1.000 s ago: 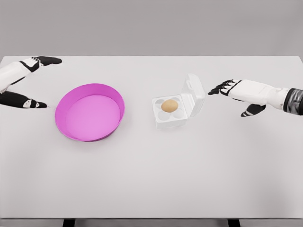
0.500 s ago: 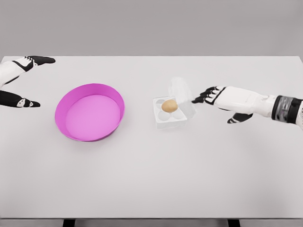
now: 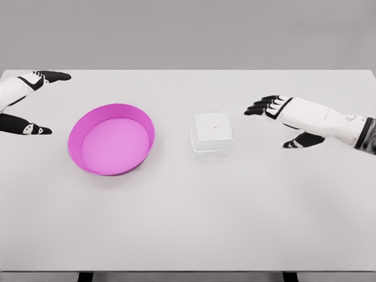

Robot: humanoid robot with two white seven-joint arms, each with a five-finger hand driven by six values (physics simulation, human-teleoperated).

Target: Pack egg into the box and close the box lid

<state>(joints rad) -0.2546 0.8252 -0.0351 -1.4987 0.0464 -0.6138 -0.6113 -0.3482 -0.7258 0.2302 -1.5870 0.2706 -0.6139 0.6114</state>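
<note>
Head view: box (image 3: 212, 137) lid down, beside pink bowl (image 3: 111, 139) on table (image 3: 188, 223). Right hand (image 3: 286, 116) fingers spread, empty, near box. Left hand (image 3: 26, 103) spread, empty, far left.

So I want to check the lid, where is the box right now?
In the head view the box sits closed on the table, just right of centre, between the pink bowl and the open right hand.

even, bright, diffuse light with no evident source; faint soft shadows on the table (image 3: 188, 223); no glare; render slightly soft overall.
</note>
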